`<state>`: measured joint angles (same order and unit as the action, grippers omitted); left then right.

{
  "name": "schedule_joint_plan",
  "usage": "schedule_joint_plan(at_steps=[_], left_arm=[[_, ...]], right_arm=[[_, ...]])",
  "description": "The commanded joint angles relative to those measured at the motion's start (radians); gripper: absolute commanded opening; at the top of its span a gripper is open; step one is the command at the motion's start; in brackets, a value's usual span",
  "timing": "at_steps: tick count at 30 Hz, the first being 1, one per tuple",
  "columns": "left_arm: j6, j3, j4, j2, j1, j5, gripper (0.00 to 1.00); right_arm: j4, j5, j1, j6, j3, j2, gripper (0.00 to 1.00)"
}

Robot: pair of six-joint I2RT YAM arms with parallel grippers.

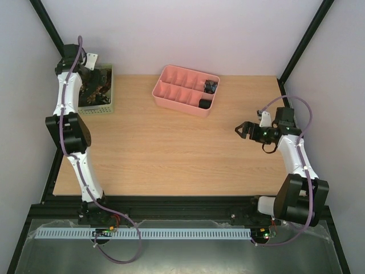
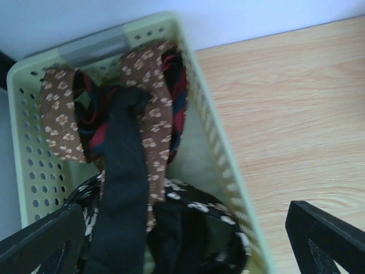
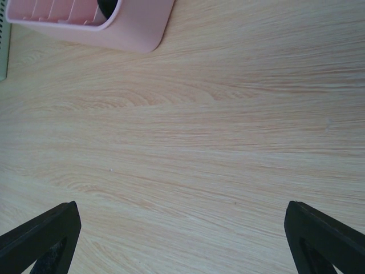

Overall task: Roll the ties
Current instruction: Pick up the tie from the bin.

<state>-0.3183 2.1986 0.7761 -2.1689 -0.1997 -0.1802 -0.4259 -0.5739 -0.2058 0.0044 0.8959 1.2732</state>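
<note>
Several ties lie tangled in a pale green perforated basket (image 2: 225, 154) at the table's back left (image 1: 109, 104). A brown tie with pale spots (image 2: 153, 108), a plain black tie (image 2: 122, 188), a red and navy striped tie (image 2: 178, 91) and a dark tie with pale spots (image 2: 219, 214) show in the left wrist view. My left gripper (image 2: 182, 240) is open and empty just above the basket (image 1: 91, 73). My right gripper (image 1: 244, 131) is open and empty above bare table at the right (image 3: 182, 240). Two dark rolled ties (image 1: 209, 87) sit in the pink tray (image 1: 171, 97).
The pink divided tray stands at the back middle; its corner shows in the right wrist view (image 3: 142, 31). Black frame posts rise at both back corners. The wooden table (image 1: 171, 154) ends at a black rail in front of the arm bases.
</note>
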Motion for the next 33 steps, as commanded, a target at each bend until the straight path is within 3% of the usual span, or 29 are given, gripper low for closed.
schedule_joint_plan(at_steps=[1,10,21,27,33], left_arm=[[-0.076,0.067,0.026,-0.072,-0.027,0.079,0.98],[-0.068,0.126,-0.072,-0.204,-0.064,0.12,0.81],[-0.086,0.073,-0.061,-0.237,-0.075,0.181,0.78],[-0.08,0.067,-0.053,-0.249,-0.092,0.26,0.67],[-0.086,0.036,-0.042,-0.231,-0.102,0.25,0.64]], right_arm=[[-0.005,-0.016,-0.027,0.0,0.038,0.026,0.99],[-0.022,-0.008,-0.051,-0.018,0.066,0.094,0.99],[-0.034,0.009,-0.052,-0.035,0.124,0.167,0.99],[-0.03,0.006,-0.051,-0.029,0.13,0.177,0.99],[-0.019,-0.004,-0.052,-0.015,0.129,0.181,0.99]])
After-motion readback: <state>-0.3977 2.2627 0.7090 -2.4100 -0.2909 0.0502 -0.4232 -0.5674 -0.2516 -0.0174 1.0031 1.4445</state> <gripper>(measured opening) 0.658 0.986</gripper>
